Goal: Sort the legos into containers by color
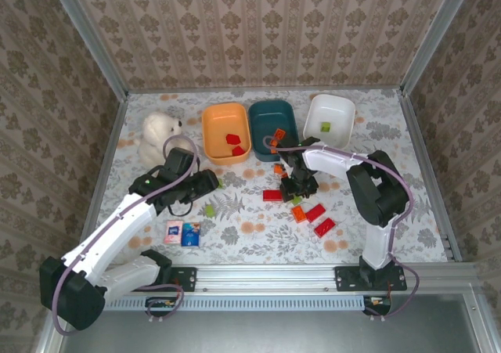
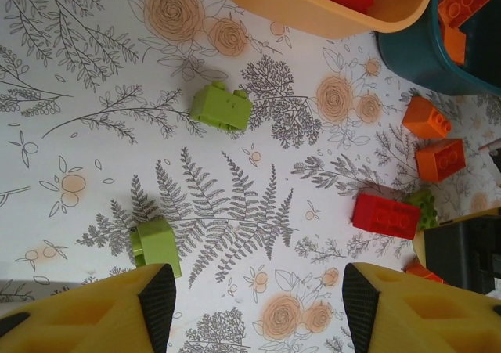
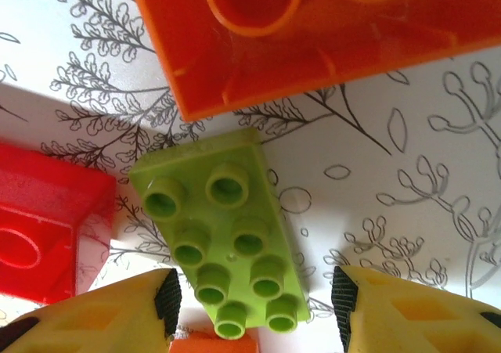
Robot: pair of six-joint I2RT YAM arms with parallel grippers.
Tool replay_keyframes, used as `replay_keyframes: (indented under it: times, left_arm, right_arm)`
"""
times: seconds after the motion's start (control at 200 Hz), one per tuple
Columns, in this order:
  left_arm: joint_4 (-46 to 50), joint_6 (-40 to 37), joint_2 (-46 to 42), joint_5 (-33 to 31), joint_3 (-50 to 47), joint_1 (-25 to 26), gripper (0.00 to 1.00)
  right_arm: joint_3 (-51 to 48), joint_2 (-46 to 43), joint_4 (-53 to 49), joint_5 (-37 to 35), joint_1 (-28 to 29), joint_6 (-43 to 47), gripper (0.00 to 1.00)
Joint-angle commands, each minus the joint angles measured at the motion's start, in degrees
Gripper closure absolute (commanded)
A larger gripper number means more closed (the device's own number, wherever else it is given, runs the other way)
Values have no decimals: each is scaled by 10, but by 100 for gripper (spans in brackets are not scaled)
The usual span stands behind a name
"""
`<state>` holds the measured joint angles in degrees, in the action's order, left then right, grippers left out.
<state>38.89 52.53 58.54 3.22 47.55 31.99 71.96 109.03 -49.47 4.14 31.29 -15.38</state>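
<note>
The right gripper (image 3: 254, 302) is sitting low over the table (image 1: 258, 243), just in front of the teal bowl (image 1: 262, 118). Its fingers (image 3: 166, 300) are standing part-way apart on either side of a long green brick (image 3: 223, 228). A sliver of table is showing on each side, so they are not pinching it. That brick is lying flat, studs up, between an orange brick (image 3: 313, 32) and a red brick (image 3: 39, 228).

The left gripper (image 2: 254, 306) is hanging over the table in front of the orange bowl (image 1: 215, 118). Its fingers (image 2: 156, 298) are spread moderately, with nothing between them. A green cube (image 2: 156, 246) is lying just beside one finger, and a second green piece (image 2: 221, 106) is lying further off toward the bowl.

Red pieces (image 1: 233, 139) are lying in the orange bowl, orange pieces (image 1: 278, 136) in the teal one, and one green bit (image 1: 325, 126) in the white bowl (image 1: 340, 110). Two loose reds (image 1: 315, 212) are lying on the near side of the right gripper. A bear (image 1: 160, 134) and a packet (image 1: 182, 233) are sitting over on the left.
</note>
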Motion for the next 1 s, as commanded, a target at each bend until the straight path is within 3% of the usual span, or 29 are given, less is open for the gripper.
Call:
replay_keyframes:
  times: [0.0,0.495,0.78,0.995]
  left_arm:
    - [-6,8,4,-2,14,4,39]
    - [-20,9,18,-1,11,11,39]
    - [-52,-9,57,24,16,30,39]
    - [-100,-37,139,40,66,86,39]
  right_arm:
    - [21,19,0,13,1,11,44]
    - [25,61,6,-40,11,-4,64]
    - [18,-56,-17,-86,-8,-44,68]
    - [79,-131,-37,-89,-96,-74,69]
